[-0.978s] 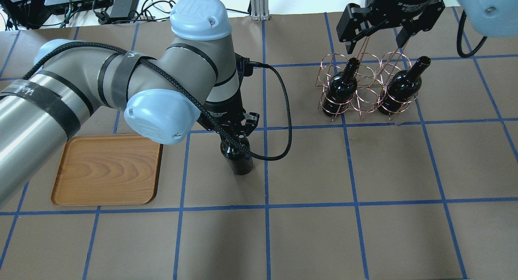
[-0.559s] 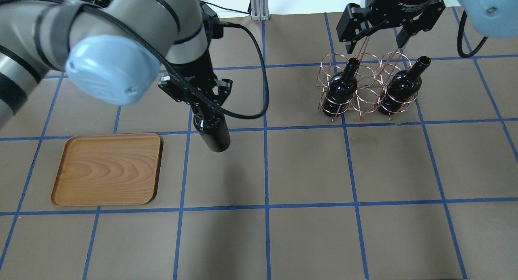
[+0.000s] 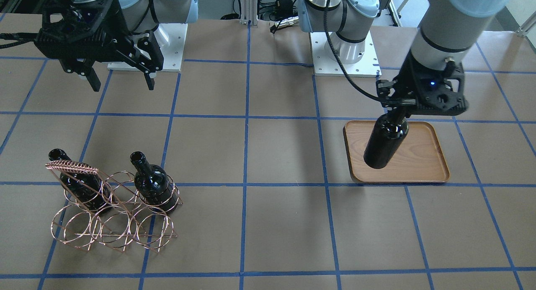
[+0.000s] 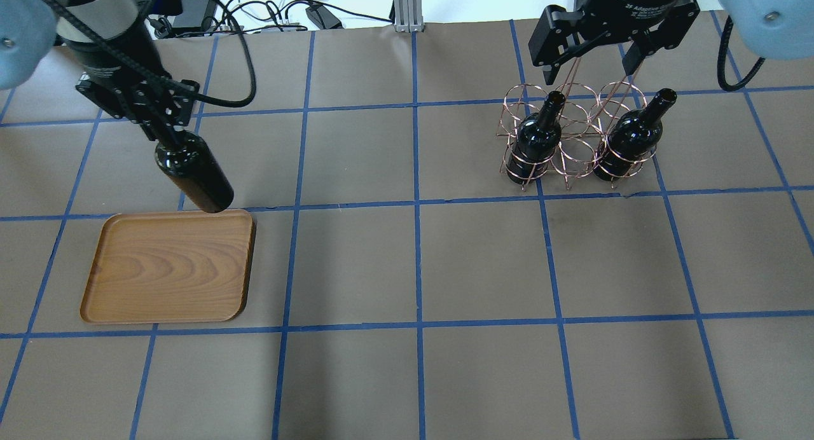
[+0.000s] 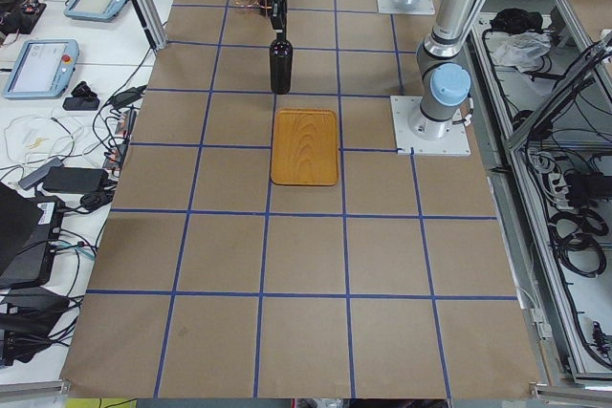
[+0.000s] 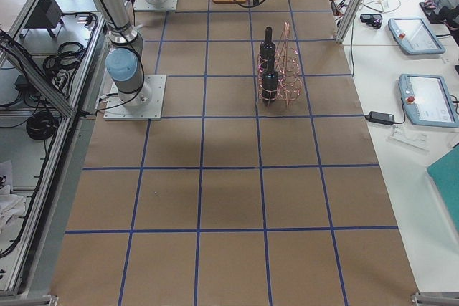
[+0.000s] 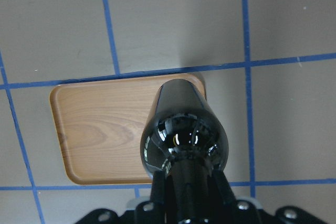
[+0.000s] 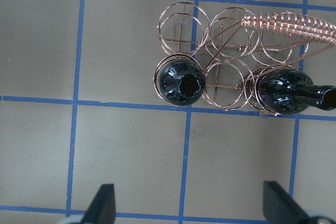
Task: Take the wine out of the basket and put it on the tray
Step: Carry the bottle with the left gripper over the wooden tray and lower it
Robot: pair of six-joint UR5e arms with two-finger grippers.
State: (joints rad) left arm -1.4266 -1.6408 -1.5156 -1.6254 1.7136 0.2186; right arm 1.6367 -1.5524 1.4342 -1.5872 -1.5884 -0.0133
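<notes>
My left gripper [image 4: 162, 125] is shut on the neck of a glossy black wine bottle [image 4: 194, 176] and holds it upright in the air by the far right corner of the wooden tray [image 4: 168, 268]. The front-facing view shows the bottle [image 3: 385, 143] over the tray [image 3: 423, 156]. The left wrist view shows the bottle [image 7: 184, 140] above the tray [image 7: 100, 135]. My right gripper [image 4: 589, 71] is open and empty, high behind the copper wire basket [image 4: 575, 138]. The basket holds two more bottles [image 4: 539, 135] [image 4: 629, 135].
The table is covered in brown paper with a blue tape grid. The basket's coil-wrapped handle [image 3: 71, 167] rises over its rings. Both arm bases [image 3: 343, 51] stand at the robot's edge of the table. Cables and devices lie beyond the far edge [image 4: 191, 7].
My left arm has carried the bottle to the left and away from the robot, from the table's middle to the tray's far right corner. The right arm and the basket have not moved.
</notes>
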